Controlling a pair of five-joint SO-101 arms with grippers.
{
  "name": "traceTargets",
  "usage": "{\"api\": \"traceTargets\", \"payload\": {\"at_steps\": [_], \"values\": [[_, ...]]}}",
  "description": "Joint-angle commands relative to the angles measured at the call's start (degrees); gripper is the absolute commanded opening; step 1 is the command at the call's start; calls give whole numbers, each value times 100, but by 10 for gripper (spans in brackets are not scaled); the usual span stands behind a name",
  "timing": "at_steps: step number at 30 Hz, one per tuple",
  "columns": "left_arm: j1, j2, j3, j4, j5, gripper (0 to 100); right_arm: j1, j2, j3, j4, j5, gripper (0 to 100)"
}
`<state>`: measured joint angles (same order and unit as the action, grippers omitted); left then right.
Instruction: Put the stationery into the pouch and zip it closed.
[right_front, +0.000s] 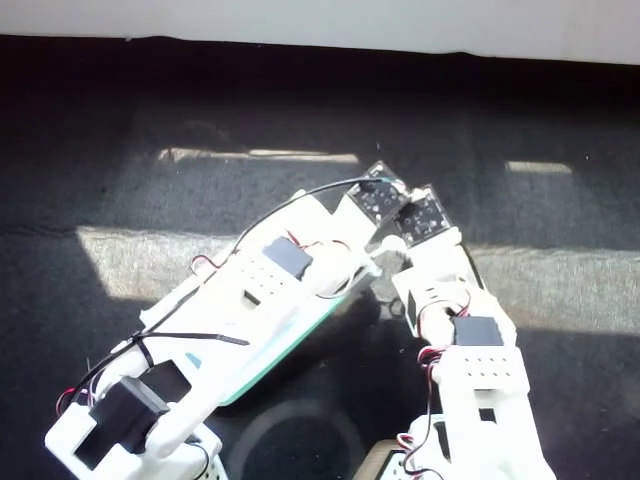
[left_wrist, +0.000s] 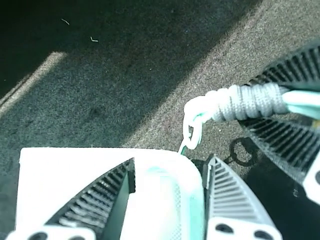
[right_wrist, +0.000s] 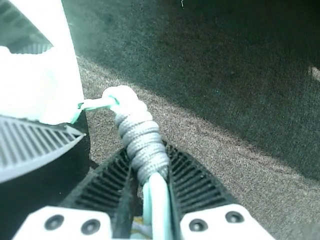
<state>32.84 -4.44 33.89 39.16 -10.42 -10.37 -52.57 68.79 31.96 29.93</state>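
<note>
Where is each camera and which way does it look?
High view: above the table, looking down; left arm, right arm.
Left wrist view: on the left arm, facing the left gripper, shut on the pouch.
Right wrist view: on the right arm, facing the right gripper, shut on the zipper cord.
Both wrist views share zipper cord and pouch.

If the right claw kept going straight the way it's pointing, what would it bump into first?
Probably the dark mat. The right claw, shut on the grey cord, aims just beside the pouch. Depth is unclear, so it might graze the pouch.
</note>
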Motion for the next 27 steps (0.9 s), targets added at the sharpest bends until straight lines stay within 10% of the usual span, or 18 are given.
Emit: {"api": "traceTargets", "payload": {"at_steps": [1, 27], "values": [[145, 75, 136, 114, 35, 234, -66, -92, -286, 13, -9, 6], [180, -4, 163, -237, 422, 194, 444, -101, -251, -576, -932, 6]]}}
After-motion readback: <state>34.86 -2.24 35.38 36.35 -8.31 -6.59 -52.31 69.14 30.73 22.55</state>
